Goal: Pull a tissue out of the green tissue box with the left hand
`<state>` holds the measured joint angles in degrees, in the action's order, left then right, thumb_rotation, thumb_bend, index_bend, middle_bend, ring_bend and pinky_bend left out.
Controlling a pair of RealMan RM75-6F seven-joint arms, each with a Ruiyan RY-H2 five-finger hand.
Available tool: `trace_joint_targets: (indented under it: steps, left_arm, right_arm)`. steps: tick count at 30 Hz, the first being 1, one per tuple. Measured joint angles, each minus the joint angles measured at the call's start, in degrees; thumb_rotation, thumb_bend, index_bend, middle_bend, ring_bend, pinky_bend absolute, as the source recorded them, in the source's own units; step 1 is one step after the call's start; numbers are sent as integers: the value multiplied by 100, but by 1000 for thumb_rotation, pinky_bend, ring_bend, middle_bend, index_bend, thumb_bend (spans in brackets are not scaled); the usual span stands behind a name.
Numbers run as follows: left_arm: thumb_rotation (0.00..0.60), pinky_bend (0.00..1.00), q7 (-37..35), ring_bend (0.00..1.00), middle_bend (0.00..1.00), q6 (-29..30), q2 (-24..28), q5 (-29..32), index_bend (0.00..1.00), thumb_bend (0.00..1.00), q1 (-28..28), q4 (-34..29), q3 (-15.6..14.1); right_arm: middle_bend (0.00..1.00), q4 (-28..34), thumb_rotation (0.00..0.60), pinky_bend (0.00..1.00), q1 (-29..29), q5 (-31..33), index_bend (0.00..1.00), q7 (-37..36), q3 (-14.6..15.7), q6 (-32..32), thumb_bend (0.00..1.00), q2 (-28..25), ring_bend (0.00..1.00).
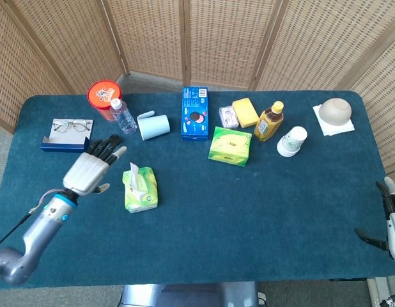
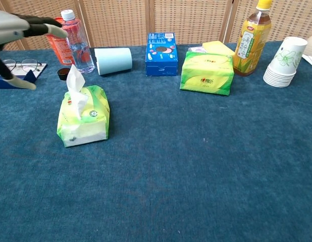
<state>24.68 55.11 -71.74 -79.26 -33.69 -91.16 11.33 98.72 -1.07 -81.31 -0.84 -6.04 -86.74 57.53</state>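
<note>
The green tissue box (image 1: 140,189) is still untouched on the tabletop (image 1: 261,211), a tissue (image 2: 75,80) standing up from it. Just left of it the left hand (image 1: 92,167) is being held open, empty — a loose pinch risks the light pack being dragged or lifted.

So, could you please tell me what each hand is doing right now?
Left hand: open, holding nothing.
Right hand: cannot be told; only its edge shows.

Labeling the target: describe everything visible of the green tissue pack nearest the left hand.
The soft green-and-yellow plastic tissue pack lies flat on the blue carpeted table, apart from the other items. A white tissue stands up from its top slot. A round logo marks its front. The left hand hovers beside it with fingers spread, not touching.
</note>
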Motion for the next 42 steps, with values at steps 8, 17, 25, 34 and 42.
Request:
trace_joint_targets:
  steps: [8, 17, 25, 34, 42]
  left_arm:
    - [600, 178, 997, 30, 12, -276, -376, 692, 108, 0, -413, -43, 72]
    - [600, 634, 1853, 448, 486, -341, -643, 1132, 480, 230, -782, -203, -50]
    - [600, 786, 1827, 632, 699, -42, -1064, 860, 705, 403, -883, 135, -216]
    - [600, 827, 1676, 700, 763, 393, -1186, 474, 749, 478, -851, 257, -335]
    - [600, 828, 1035, 701, 764, 1082, -442, -289, 750, 478, -599, -451, -392]
  right_arm:
    - [0, -25, 600, 0, -14, 21, 0, -58, -8, 34, 0, -10, 0]
    - [0, -47, 600, 0, -43, 40, 0, 0, -5, 87, 0, 25, 0]
    - [0, -57, 600, 0, -56, 41, 0, 20, 1, 106, 0, 49, 0]
    - [0, -55, 600, 0, -43, -11, 0, -91, 10, 82, 0, 12, 0]
    - [0, -43, 600, 0, -53, -64, 0, -13, 43, 89, 0, 39, 0]
